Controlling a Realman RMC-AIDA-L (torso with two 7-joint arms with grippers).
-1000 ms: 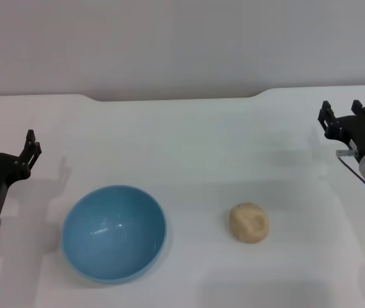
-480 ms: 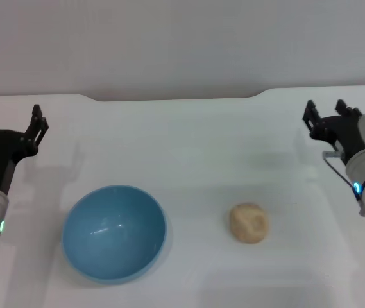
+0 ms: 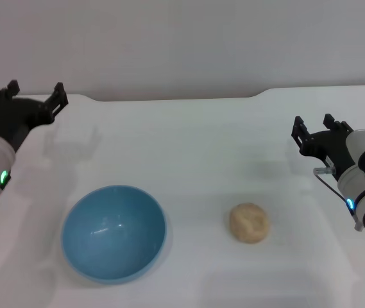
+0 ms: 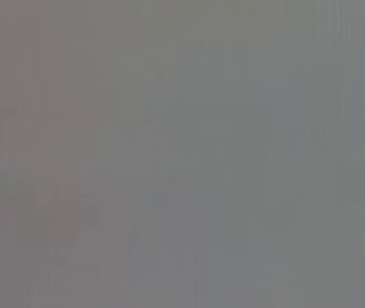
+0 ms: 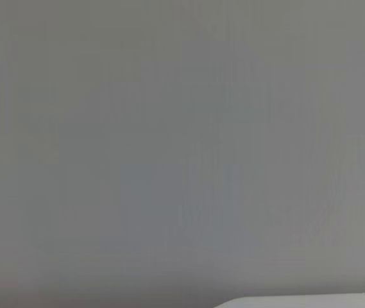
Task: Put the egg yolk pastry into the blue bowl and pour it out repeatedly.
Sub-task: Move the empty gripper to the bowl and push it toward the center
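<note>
The blue bowl (image 3: 114, 233) sits upright and empty on the white table, front left in the head view. The egg yolk pastry (image 3: 249, 222), a pale tan ball, lies on the table to the bowl's right, apart from it. My left gripper (image 3: 33, 94) hangs open at the far left, well behind the bowl. At the right, my right gripper (image 3: 313, 126) is open too, behind and to the right of the pastry. Neither holds anything. Both wrist views show a blank grey wall.
The white table (image 3: 195, 147) ends at a back edge against a grey wall (image 3: 182, 45). A sliver of the table edge (image 5: 304, 301) shows in the right wrist view.
My left gripper has risen and moved toward the back and inward. The right gripper has shifted inward and slightly lower in the head view. Bowl and pastry have not moved.
</note>
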